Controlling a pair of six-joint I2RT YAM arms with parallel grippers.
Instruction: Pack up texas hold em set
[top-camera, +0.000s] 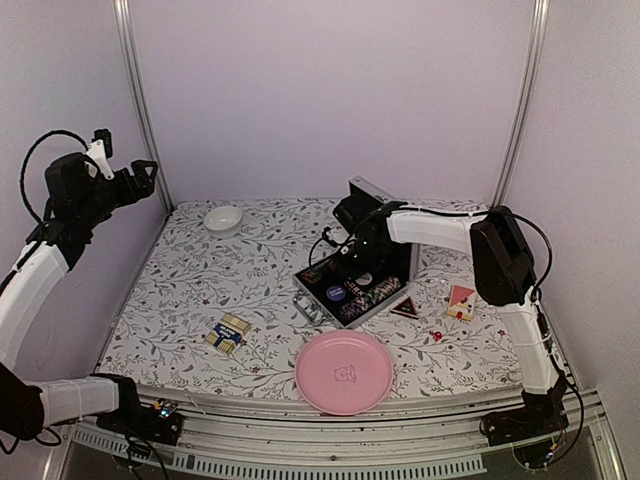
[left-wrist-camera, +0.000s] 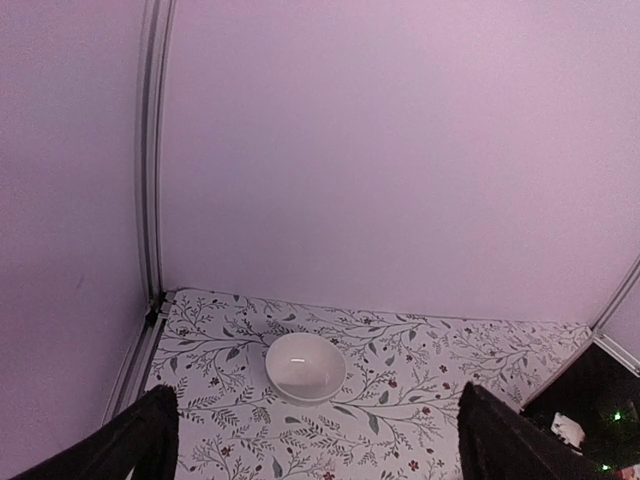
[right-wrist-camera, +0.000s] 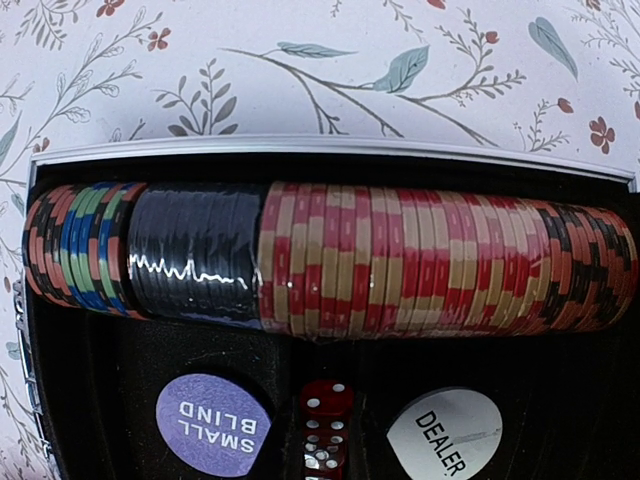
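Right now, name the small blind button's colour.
The small blind button is purple, white lettering; best in right wrist view.

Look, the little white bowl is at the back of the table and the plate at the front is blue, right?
Not quite: the plate at the front is pink, not blue, as the top external view shows. The little white bowl is at the back of the table.

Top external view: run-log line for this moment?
left end effector open, raised | right end effector shut over open silver metal case | blue-yellow card box outside case
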